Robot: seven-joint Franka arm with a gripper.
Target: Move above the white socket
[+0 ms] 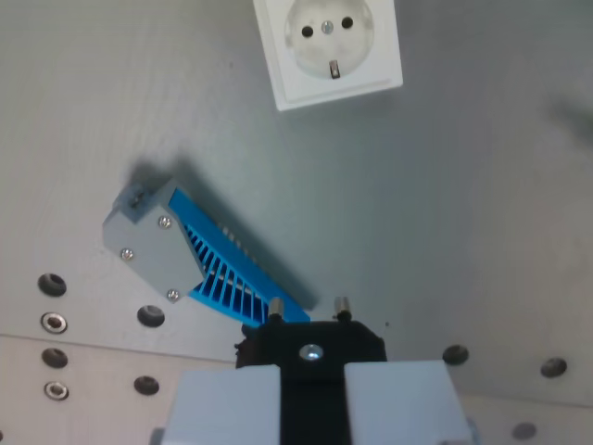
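**Holding a black plug, well short of the socket**

Gripping a black plug [312,350] between two pale grey fingers [227,403] at the bottom edge of the wrist view; gripper [313,408] closed narrow on the plug's dark body, with one finger block to each side. Carrying two short metal pins [342,305] that stick out of the plug's far end and point up the frame, plus a single bright screw head at the middle of the black housing.

Sitting just beyond the pins, on the wrist view's left: a blue ribbed part [232,269] with a grey end cap [148,243] fastened by small screws, lying at a slant on the grey table [445,213] and throwing a soft shadow. Lower end of the blue part near the left pin; contact not clear.

Lying well apart from the plug, at the top edge of the frame and slightly tilted: the white socket [329,48], a square plate with a round recess, two dark holes and an earth pin, its upper part cut off by the frame.

Dotting the lower table: dark mounting holes [52,284] on both sides.
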